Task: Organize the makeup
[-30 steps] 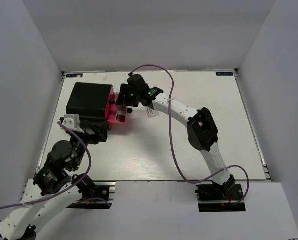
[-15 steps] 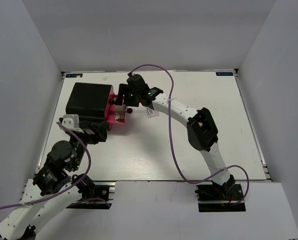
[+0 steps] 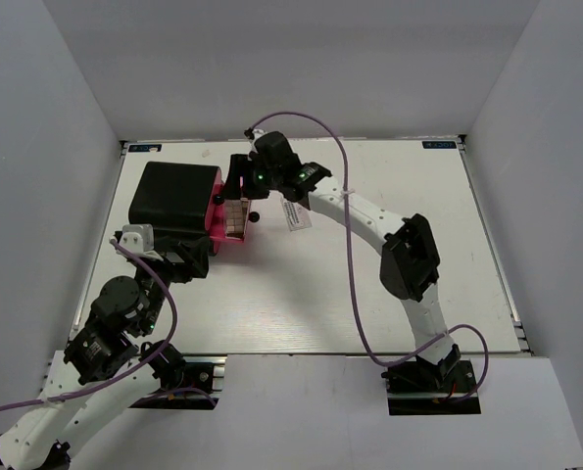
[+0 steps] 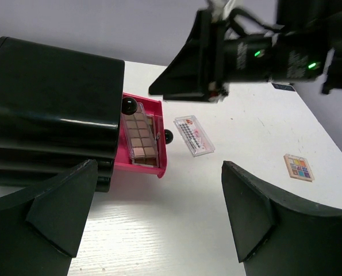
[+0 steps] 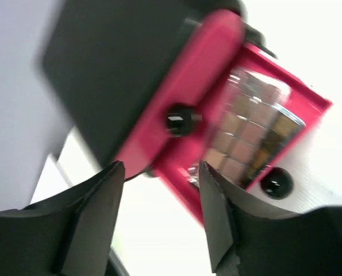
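the right gripper (image 3: 240, 189) hangs over the open pink drawer (image 3: 216, 223) of the black case (image 3: 173, 201), a brown palette (image 3: 234, 221) inside, a white packet (image 3: 293, 217) nearby.

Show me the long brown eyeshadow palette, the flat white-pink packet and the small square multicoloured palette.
long brown eyeshadow palette (image 4: 141, 137), left wrist view, middle pans
flat white-pink packet (image 4: 194, 135), left wrist view, its centre
small square multicoloured palette (image 4: 299, 167), left wrist view, its centre

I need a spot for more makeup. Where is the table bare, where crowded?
Bare: table right of the right arm, and the strip from the pink drawer to the near edge. Crowded: around the drawer, right gripper at it, white-pink packet beside.
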### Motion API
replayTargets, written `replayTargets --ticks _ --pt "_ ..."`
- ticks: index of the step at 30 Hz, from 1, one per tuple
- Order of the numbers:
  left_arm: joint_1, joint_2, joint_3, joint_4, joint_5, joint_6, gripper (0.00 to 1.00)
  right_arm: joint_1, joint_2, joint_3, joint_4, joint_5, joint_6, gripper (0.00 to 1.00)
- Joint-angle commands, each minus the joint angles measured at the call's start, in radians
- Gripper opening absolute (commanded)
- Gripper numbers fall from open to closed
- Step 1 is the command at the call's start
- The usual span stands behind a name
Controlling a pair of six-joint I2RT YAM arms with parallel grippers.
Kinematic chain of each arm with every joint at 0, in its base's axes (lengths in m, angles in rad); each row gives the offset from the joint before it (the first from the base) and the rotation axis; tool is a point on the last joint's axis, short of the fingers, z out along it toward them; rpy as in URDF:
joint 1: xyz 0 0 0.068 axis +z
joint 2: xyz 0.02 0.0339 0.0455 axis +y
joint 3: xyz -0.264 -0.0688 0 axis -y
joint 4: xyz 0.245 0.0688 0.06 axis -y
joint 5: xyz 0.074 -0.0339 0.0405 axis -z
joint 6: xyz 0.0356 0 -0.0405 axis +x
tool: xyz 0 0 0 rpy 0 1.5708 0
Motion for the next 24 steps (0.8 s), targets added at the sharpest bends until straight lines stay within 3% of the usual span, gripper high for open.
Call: replayTargets --ticks 1,2,4,5,6,11,12,13,14,15,17,19,20,21,24 --pt "0.001 -0.005 -0.007 0.002 0.007 -0.002 0.98 -0.016 -0.119 0.001 0.083 -0.155 -0.113 0.59" --pt "0.001 -0.004 -0.007 0.005 0.01 0.0 0.97 -0.025 -0.133 -0.014 0.087 -0.174 -0.174 0.57" --pt "0.001 -0.001 -0.008 0.01 0.03 0.004 0.95 -0.041 -0.196 -0.091 0.098 -0.2 -0.272 0.35" --pt "0.001 0.005 -0.008 0.016 0.039 0.006 0.92 -0.045 -0.222 -0.128 0.097 -0.189 -0.363 0.22" --pt "0.001 0.008 -0.01 0.016 0.067 0.007 0.9 -0.057 -0.284 -0.221 0.094 -0.168 -0.41 0.0" --pt "0.001 0.056 -0.004 0.037 0.191 0.034 0.65 -0.229 -0.527 -0.553 0.152 -0.113 -0.545 0.0" --pt "0.001 0.077 -0.002 0.04 0.235 0.041 0.52 -0.278 -0.545 -0.605 0.108 -0.085 -0.58 0.0" --pt "0.001 0.09 0.002 0.041 0.254 0.044 0.45 -0.303 -0.564 -0.622 0.08 -0.062 -0.594 0.05" --pt "0.001 0.102 0.005 0.037 0.269 0.044 0.39 -0.349 -0.588 -0.634 0.046 -0.047 -0.604 0.27" --pt "0.001 0.132 0.01 0.036 0.279 0.044 0.3 -0.402 -0.596 -0.646 0.008 -0.025 -0.602 0.39" --pt "0.001 0.159 0.022 0.025 0.315 0.046 0.29 -0.453 -0.613 -0.674 -0.095 0.01 -0.598 0.55" --pt "0.001 0.186 0.028 0.024 0.346 0.049 0.3 -0.527 -0.633 -0.724 -0.136 0.105 -0.573 0.63" --pt "0.001 0.194 0.032 0.021 0.355 0.049 0.32 -0.551 -0.663 -0.751 -0.135 0.128 -0.568 0.76" --pt "0.001 0.202 0.032 0.021 0.363 0.049 0.45 -0.564 -0.677 -0.778 -0.13 0.189 -0.564 0.83" --pt "0.001 0.206 0.032 0.021 0.374 0.044 0.67 -0.579 -0.711 -0.86 -0.11 0.274 -0.542 0.89"
